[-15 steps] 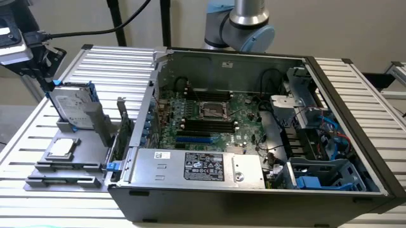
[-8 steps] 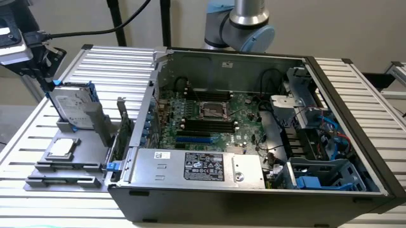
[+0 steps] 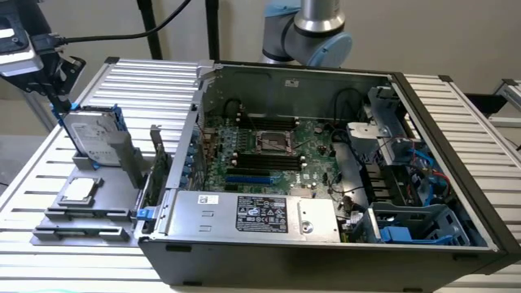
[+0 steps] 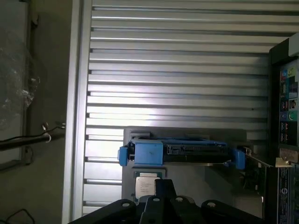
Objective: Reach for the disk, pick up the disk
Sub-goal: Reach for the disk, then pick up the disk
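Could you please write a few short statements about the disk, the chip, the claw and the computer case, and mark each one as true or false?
1. The disk stands on its edge in a grey holder outside the case. True.
2. The chip lies inside the case. False: it lies flat on the grey fixture, at the exterior view's left of the case.
3. The claw is shut and is near the disk's upper corner. True.
4. The case is closed. False: it is open, and the board shows.
5. The disk's caddy is red. False: it is blue.
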{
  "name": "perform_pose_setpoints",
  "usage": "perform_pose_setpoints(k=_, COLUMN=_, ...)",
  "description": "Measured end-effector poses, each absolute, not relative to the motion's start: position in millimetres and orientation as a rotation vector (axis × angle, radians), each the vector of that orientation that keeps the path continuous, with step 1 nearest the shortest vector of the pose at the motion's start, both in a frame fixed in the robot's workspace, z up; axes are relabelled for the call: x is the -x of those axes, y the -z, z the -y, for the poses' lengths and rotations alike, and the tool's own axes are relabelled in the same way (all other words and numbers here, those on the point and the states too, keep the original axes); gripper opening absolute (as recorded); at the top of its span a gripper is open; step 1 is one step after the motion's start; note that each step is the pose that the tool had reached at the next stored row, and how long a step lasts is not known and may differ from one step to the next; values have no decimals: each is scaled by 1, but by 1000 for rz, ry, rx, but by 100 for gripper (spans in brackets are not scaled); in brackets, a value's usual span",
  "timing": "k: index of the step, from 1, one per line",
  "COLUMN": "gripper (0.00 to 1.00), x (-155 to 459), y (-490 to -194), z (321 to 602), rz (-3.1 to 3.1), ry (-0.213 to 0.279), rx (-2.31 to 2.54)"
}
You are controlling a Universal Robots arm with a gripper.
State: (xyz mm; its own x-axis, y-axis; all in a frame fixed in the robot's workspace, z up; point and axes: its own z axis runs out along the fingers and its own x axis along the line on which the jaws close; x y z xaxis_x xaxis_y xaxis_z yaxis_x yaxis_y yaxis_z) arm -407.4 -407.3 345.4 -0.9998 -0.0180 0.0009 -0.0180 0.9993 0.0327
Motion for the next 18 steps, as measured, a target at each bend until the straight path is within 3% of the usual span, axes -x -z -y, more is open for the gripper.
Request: perform_pose_setpoints(k=18, gripper=11, x=414, y=-353, z=383, rz=3141, ry=20, rx=-28)
